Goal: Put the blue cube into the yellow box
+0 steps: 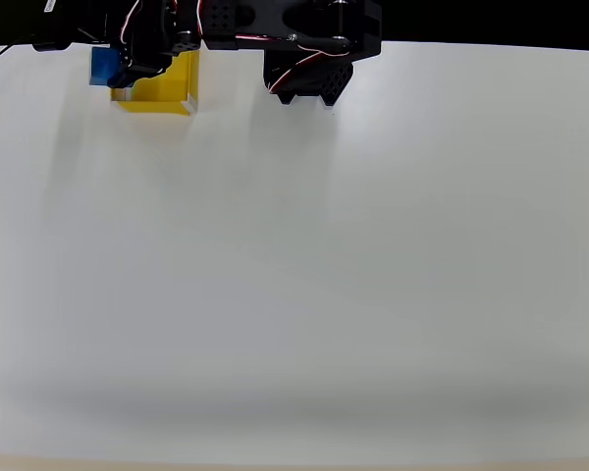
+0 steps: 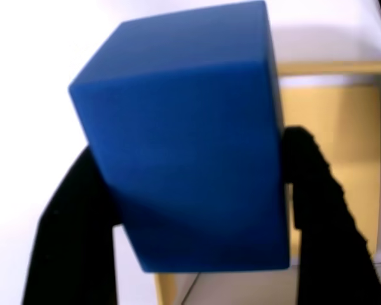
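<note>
Two black fingers [image 2: 317,210] of the gripper [image 2: 197,210] clamp the blue cube [image 2: 184,140], raised at the yellow box's [image 2: 343,127] edge.

Matte blue cube [image 2: 190,146], smooth yellow box [image 2: 333,146], perhaps plastic.

Below my hand lies a plain white table [image 1: 304,275], pale and bare, reaching from under me out to a dark band behind my arm.
</note>
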Robot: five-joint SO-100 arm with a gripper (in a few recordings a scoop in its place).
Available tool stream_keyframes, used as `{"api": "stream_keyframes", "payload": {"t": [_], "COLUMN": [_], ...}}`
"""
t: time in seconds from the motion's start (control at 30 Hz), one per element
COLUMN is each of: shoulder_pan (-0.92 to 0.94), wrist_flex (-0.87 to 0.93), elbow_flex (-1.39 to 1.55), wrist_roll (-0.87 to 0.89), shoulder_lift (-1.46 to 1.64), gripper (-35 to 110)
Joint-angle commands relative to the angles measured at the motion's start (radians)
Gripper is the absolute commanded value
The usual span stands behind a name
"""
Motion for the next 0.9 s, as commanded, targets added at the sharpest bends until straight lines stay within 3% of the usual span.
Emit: {"api": "stream_keyframes", "payload": {"t": [0.0,0.87], "shoulder_pan": [0.044,0.143], "wrist_flex": [-0.035,-0.121], "elbow_flex": [0.018,0.374], "wrist_roll": [-0.028,-0.095], "shoulder_lift": [0.137,0.402], "gripper": [14,14]}}
